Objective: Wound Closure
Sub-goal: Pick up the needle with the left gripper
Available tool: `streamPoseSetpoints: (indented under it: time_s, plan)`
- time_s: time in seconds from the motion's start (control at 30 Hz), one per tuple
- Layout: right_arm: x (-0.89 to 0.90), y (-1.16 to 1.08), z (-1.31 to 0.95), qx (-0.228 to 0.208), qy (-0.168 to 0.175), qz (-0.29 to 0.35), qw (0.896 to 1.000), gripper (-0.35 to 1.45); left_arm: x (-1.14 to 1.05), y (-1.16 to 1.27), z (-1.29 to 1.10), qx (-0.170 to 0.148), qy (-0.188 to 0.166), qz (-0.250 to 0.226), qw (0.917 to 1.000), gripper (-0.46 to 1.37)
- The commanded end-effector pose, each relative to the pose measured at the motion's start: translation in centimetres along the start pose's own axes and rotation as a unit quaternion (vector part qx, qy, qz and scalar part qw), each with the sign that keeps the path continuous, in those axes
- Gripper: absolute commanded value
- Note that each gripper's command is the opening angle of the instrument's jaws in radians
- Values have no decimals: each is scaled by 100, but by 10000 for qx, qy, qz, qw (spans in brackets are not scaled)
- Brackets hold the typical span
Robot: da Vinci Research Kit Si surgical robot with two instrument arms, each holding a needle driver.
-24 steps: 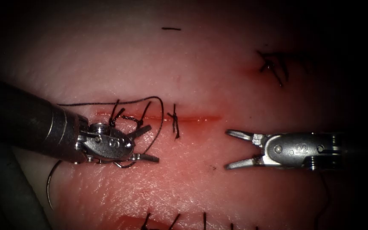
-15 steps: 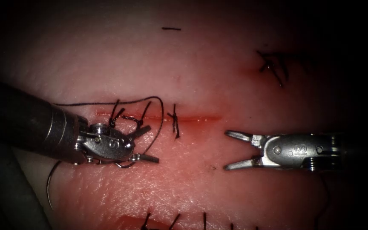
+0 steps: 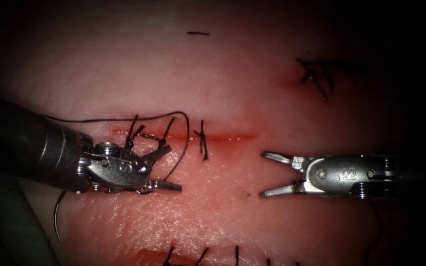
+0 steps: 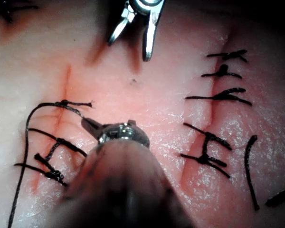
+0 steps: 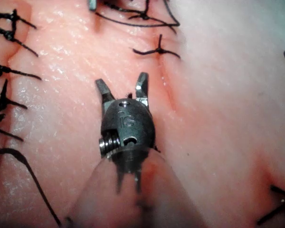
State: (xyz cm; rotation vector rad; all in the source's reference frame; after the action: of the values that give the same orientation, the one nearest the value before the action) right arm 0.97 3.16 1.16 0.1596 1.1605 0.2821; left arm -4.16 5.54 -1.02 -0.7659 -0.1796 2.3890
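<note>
Slightly leftward since the earlier frames, my left tool (image 3: 169, 167) hangs open-jawed and empty beside the thread (image 3: 186, 138) looping over the cut's (image 3: 223, 136) left end, my right tool (image 3: 267, 173) gapes empty near its right end, the needle (image 3: 56, 216) lies far left, so I judge a grab should stay gentle.

Curved needle (image 3: 56, 216) free on tissue (image 3: 252, 98) — lower left; black thread (image 3: 186, 135) looped over cut (image 3: 223, 137).
</note>
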Motion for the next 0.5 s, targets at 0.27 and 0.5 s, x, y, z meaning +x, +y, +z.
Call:
streamPoseSetpoints:
  time_s: [0.27, 0.5]
  plan:
    - [-3, -1, 6, -10, -1, -13, 10000, 110, -10, -4, -27, -119, 13, 51, 9999, 63]
    - [-6, -2, 10, -22, -2, -23, 10000, 111, -26, -9, -50, -181, 30, 89, 9998, 63]
